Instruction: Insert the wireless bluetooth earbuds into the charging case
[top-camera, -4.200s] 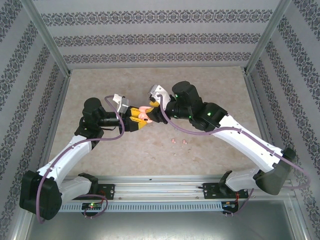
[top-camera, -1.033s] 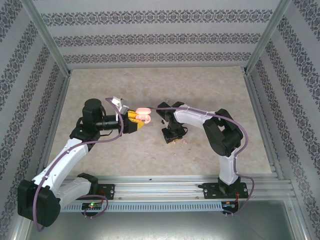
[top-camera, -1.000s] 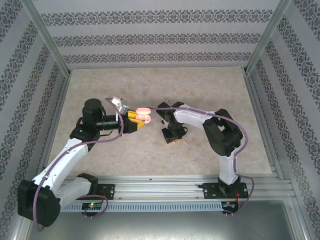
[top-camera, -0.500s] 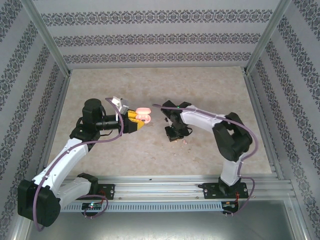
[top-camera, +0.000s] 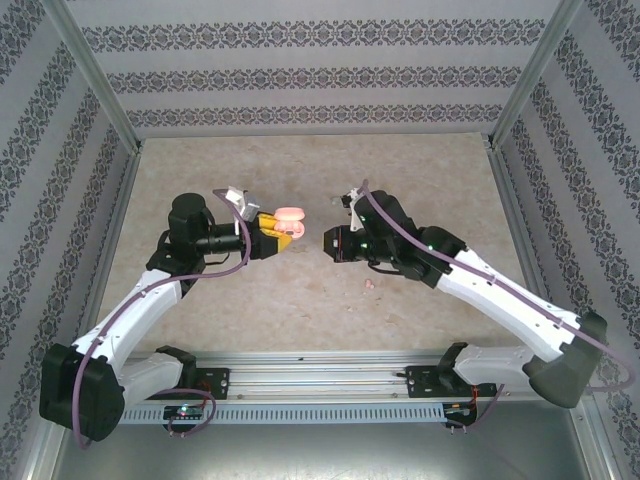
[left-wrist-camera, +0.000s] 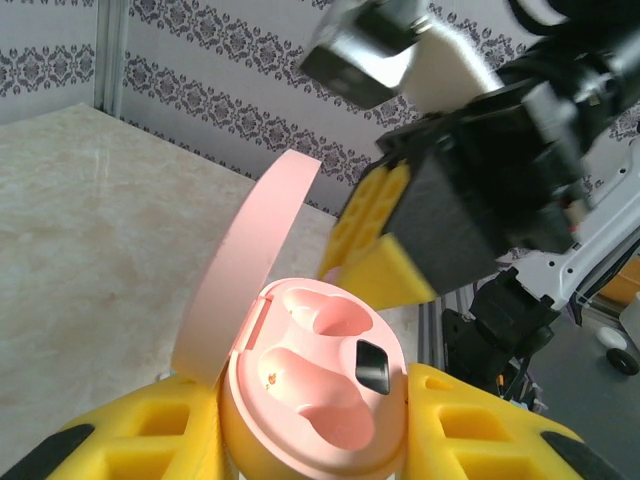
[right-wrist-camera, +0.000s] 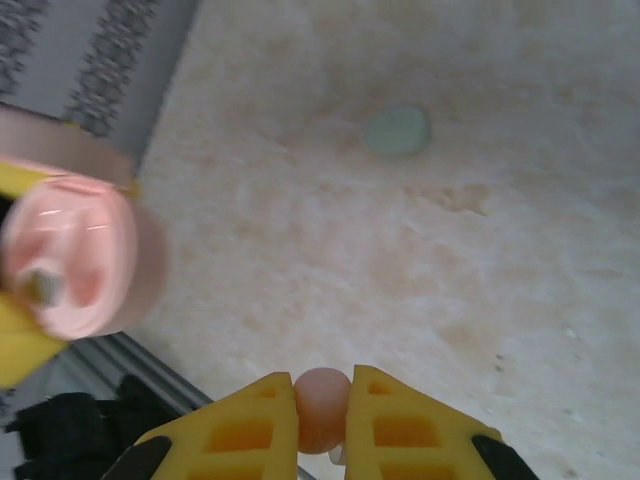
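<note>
Top camera looks down from behind; close wrist views apparently share the pink case.

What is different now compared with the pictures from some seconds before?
The right gripper dropped to the table, closed on one pink earbud, lifted it and swung left toward the open pink case. The left gripper stays clamped on that case, lid up; the other pink earbud lies on the table as before.
</note>
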